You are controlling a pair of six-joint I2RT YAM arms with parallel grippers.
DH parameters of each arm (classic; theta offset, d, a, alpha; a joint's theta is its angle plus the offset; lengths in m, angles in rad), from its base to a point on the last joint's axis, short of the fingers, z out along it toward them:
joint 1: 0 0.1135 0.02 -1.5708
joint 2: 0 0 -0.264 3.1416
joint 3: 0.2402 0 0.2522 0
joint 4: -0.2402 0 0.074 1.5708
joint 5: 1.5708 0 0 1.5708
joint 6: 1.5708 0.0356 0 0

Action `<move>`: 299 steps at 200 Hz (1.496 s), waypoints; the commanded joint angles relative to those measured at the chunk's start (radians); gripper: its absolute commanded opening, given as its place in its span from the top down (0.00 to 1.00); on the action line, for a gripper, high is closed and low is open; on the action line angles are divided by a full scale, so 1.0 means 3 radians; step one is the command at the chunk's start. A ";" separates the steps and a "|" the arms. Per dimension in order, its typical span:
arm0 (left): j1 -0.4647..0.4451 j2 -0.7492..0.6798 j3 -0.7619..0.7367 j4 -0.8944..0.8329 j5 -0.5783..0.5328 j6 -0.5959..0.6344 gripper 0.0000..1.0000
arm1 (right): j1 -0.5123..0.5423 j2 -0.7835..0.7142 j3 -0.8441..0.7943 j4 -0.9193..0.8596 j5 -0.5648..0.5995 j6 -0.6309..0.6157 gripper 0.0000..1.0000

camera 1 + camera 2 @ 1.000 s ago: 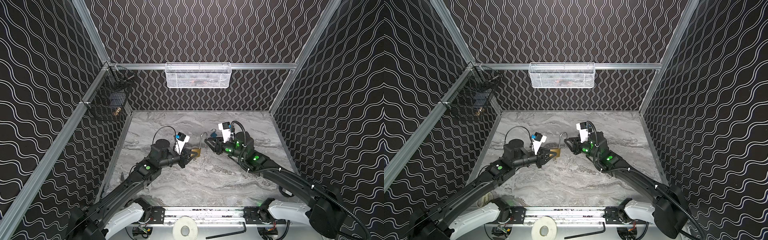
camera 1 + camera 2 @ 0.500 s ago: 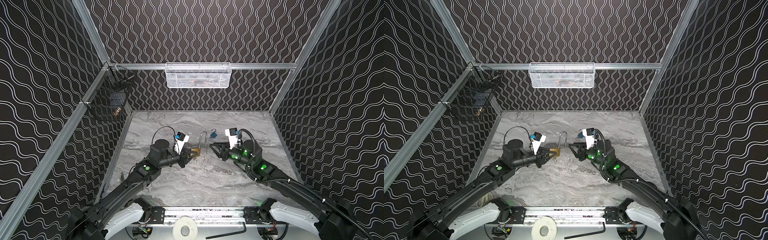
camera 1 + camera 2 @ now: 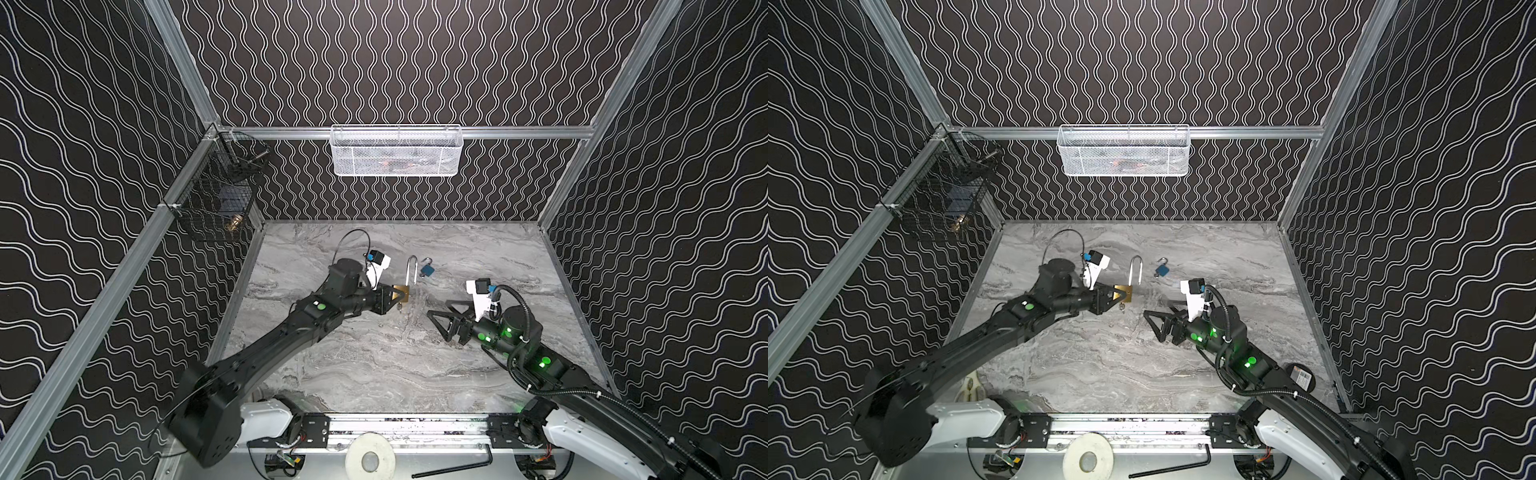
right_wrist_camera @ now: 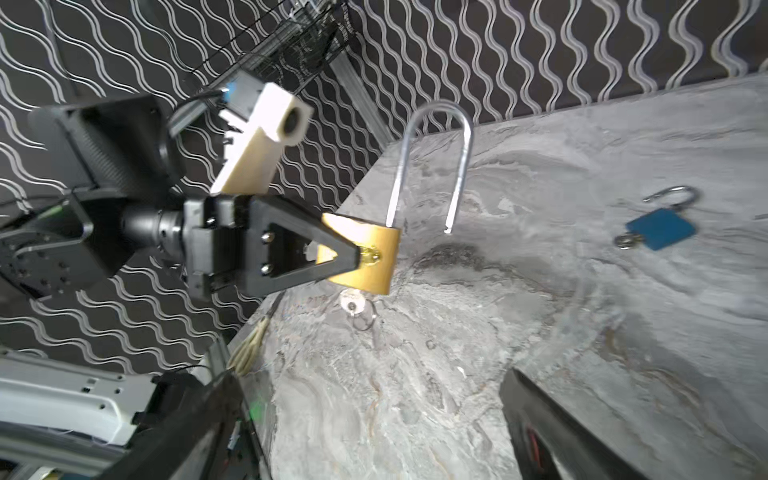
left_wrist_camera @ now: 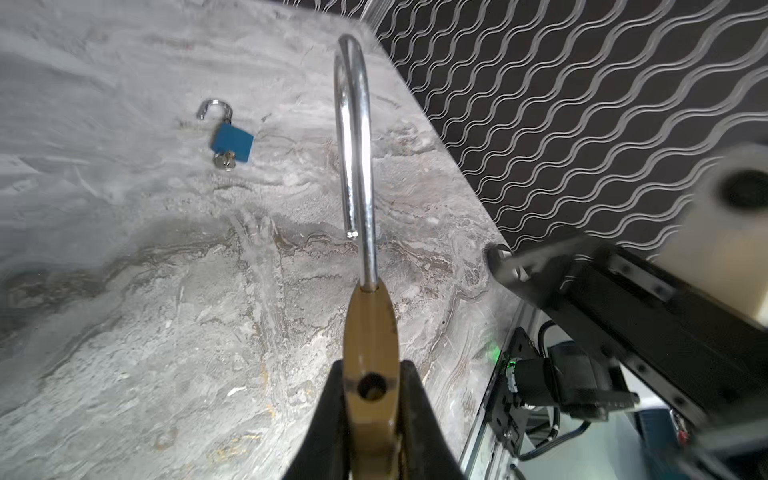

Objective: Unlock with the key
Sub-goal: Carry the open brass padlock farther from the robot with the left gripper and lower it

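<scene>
1. Tape roll, Allen wrench: at the front edge, nearest.
2. Right fingers: spread wide, empty, high over the worktop, apart from the padlock.
3. Left fingers: clamped on the brass padlock, held off the worktop at its middle. Shackle upright, one end out of the body.
4. Key: in the padlock's underside, ring hanging.
5. Blue lock: on the worktop just beyond, shackle open.
6. Black basket, left wall: one brass-coloured piece; other dark contents unclear.
7. White basket, back rail: something reddish, indistinct.
</scene>
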State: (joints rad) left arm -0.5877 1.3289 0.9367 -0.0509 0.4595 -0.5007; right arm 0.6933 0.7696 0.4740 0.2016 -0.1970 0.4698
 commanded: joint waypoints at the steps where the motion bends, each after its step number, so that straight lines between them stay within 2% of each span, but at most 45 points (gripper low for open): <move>1: 0.0067 0.0337 0.0339 -0.0074 0.0201 -0.0202 1.00 | 0.0030 -0.0096 0.0046 -0.0304 0.0278 -0.0167 0.01; 24: 0.0172 0.0874 0.0912 -0.0495 0.0273 -0.0112 1.00 | 0.0031 -0.0195 0.0045 -0.0333 0.0289 -0.0218 0.01; 46: 0.0246 0.1295 0.1282 -0.0783 0.0161 -0.0030 1.00 | 0.0031 -0.0210 0.0087 -0.0403 0.0273 -0.0216 0.01; 72: 0.0327 0.1549 0.1214 -0.0384 0.0120 -0.0105 1.00 | 0.0031 -0.0256 0.0044 -0.0402 0.0237 -0.0151 0.01; 106: 0.0488 0.1887 0.1178 0.0150 0.0287 -0.0157 1.00 | 0.0031 -0.0274 0.0098 -0.0517 0.0200 -0.0152 0.01; 154: 0.0732 0.2362 0.1251 0.0457 0.0407 -0.0177 1.00 | 0.0031 -0.0232 0.0119 -0.0622 0.0304 -0.0187 0.01; 178: 0.0846 0.2458 0.1169 0.0685 0.0493 -0.0243 1.00 | 0.0031 -0.0172 0.0126 -0.0575 0.0242 -0.0165 0.01; 245: 0.0996 0.2502 0.0994 0.0777 0.0600 -0.0226 0.99 | 0.0031 -0.0020 0.0144 -0.0506 0.0209 -0.0193 0.01; 299: 0.1023 0.2604 0.1118 0.0516 0.0631 -0.0072 0.80 | 0.0031 -0.0021 0.0104 -0.0460 0.0197 -0.0160 0.01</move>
State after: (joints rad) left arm -0.2840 2.1033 1.2507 0.1246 0.6323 -0.5678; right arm 0.7010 0.7681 0.5064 0.0307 -0.1345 0.4259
